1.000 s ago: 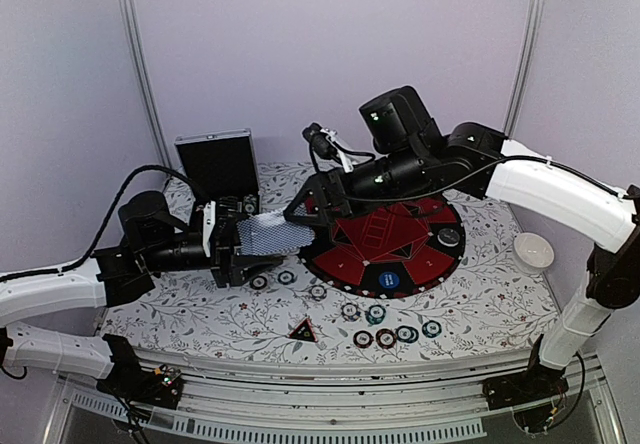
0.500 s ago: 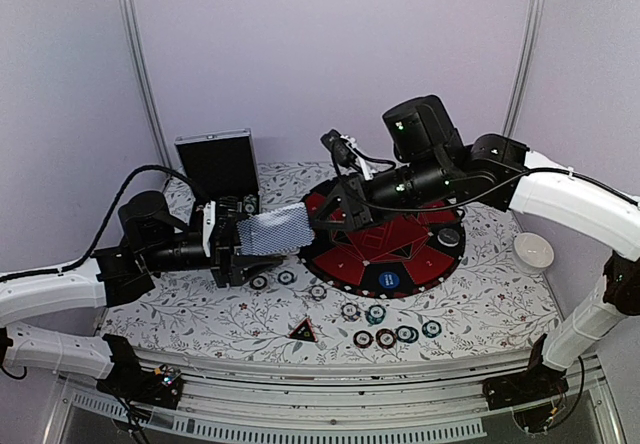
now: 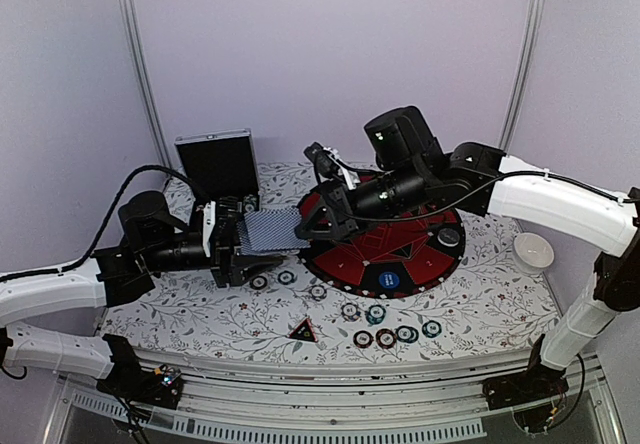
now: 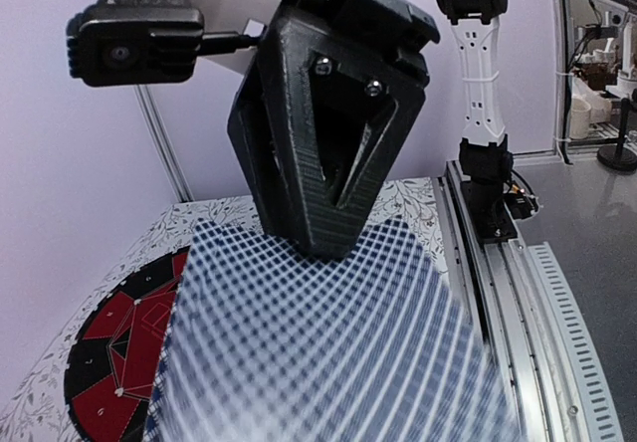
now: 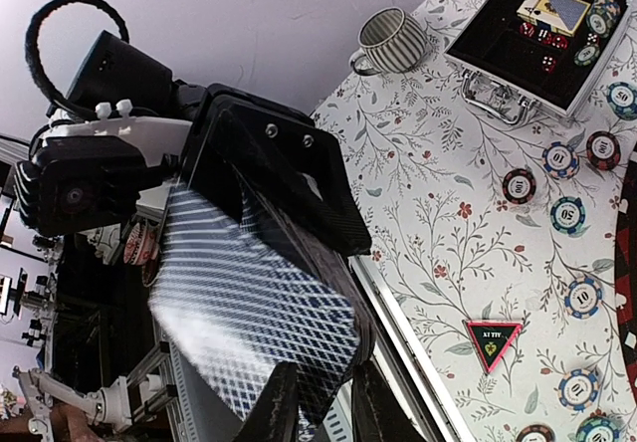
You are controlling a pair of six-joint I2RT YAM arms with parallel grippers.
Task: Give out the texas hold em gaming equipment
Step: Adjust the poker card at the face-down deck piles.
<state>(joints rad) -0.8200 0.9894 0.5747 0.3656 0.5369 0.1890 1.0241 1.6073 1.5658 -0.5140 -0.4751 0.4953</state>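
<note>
My left gripper (image 3: 235,236) is shut on a stack of grey-blue checked playing cards (image 3: 270,230) held above the table's left half; the cards (image 4: 328,342) hide its fingers in the left wrist view. My right gripper (image 3: 303,226) has reached over from the mat and is partly open at the cards' far edge (image 5: 249,313), which runs between its jaws (image 5: 328,402). Striped poker chips (image 3: 386,337) lie in a row near the front, with more (image 3: 286,277) under the cards. A red-black triangle (image 3: 303,331) lies at the front, and a blue button (image 3: 389,281) sits on the mat.
The round red-and-black mat (image 3: 345,264) lies mid-table under the right arm. A silver-edged black case (image 3: 217,164) stands open at the back left, with a striped cup (image 5: 390,39) beside it. A white bowl (image 3: 533,251) sits at the right edge.
The right gripper swung away to the right, then came back left and narrowed its jaws at the cards' edge. The left arm has stayed put with the cards.
</note>
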